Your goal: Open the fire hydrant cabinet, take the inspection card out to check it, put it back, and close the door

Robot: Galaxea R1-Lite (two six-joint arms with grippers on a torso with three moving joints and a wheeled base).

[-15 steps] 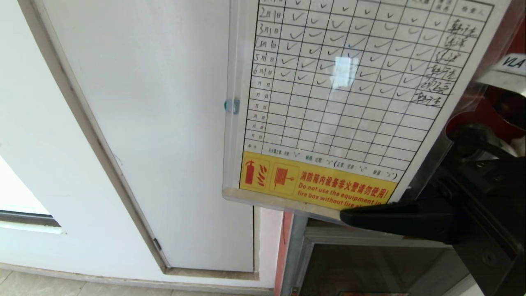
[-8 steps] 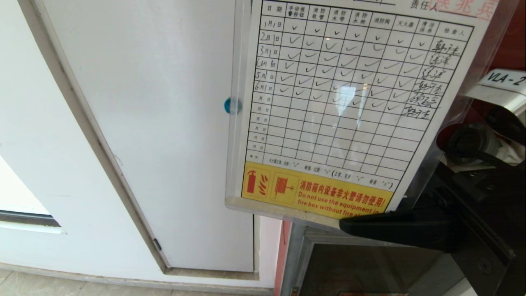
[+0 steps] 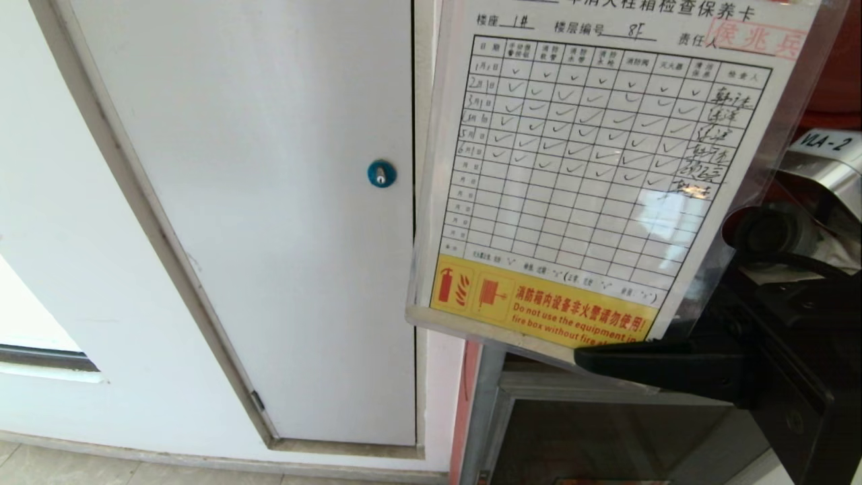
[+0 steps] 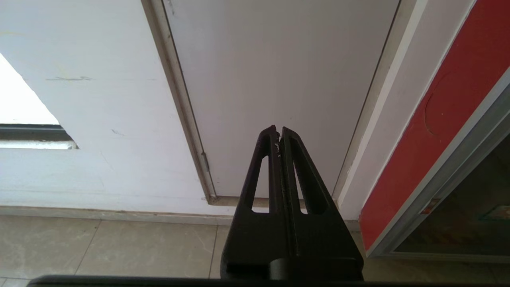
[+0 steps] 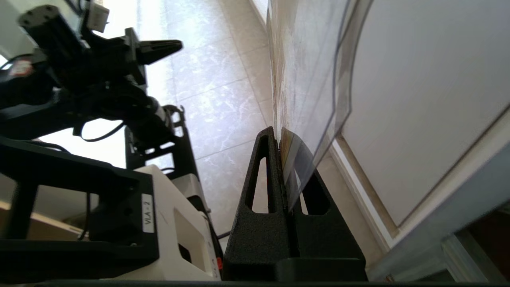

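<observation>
The inspection card [image 3: 592,182], a white check table with a yellow warning strip along its lower edge, sits in a clear plastic sleeve and is held upright in front of my head camera. My right gripper [image 3: 582,357] is shut on the card's lower right corner. In the right wrist view the card [image 5: 303,79] rises edge-on from the shut gripper [image 5: 279,135]. The fire hydrant cabinet shows its silver frame [image 3: 481,411] and red side [image 4: 430,131]. The door is in view. My left gripper [image 4: 278,133] hangs shut and empty, low by the wall.
A plain white panel door with a round blue lock [image 3: 381,174] fills the left. A small dark glass panel [image 3: 606,438] lies below the card. Beige floor tiles [image 4: 99,247] run along the wall. My own base [image 5: 167,223] stands beside the right arm.
The card has moved to the right and a little down in the head view, uncovering the blue lock and bringing the card's printed header into sight. The left arm has not moved.
</observation>
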